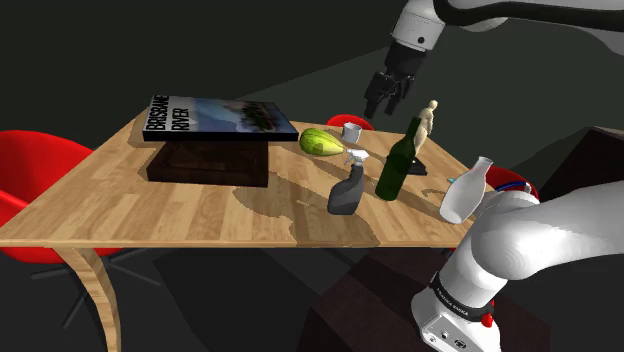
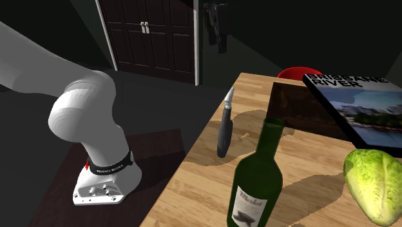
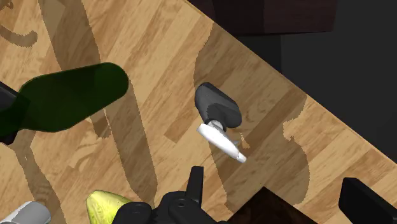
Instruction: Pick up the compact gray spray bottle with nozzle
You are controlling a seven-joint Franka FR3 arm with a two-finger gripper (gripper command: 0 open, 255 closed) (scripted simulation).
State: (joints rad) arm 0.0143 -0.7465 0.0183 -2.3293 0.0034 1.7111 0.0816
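While the gripper [image 1: 382,108] hangs released overhead, the spray bottle [image 1: 346,192] stands beside a wine bottle [image 1: 397,162], lettuce [image 1: 320,142] nearby.

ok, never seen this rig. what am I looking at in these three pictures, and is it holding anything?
It's a simulated white robot arm ending in a black two-finger gripper. One picture looks over the arm's shoulder, one sits low at the table beside the wine bottle, and one comes from a camera on the hand, looking down. On the wooden table are a gray spray bottle, a green wine bottle, a book on a dark box, a lettuce, a white vase, a figurine and a small cup. The gripper is open above the table, holding nothing.
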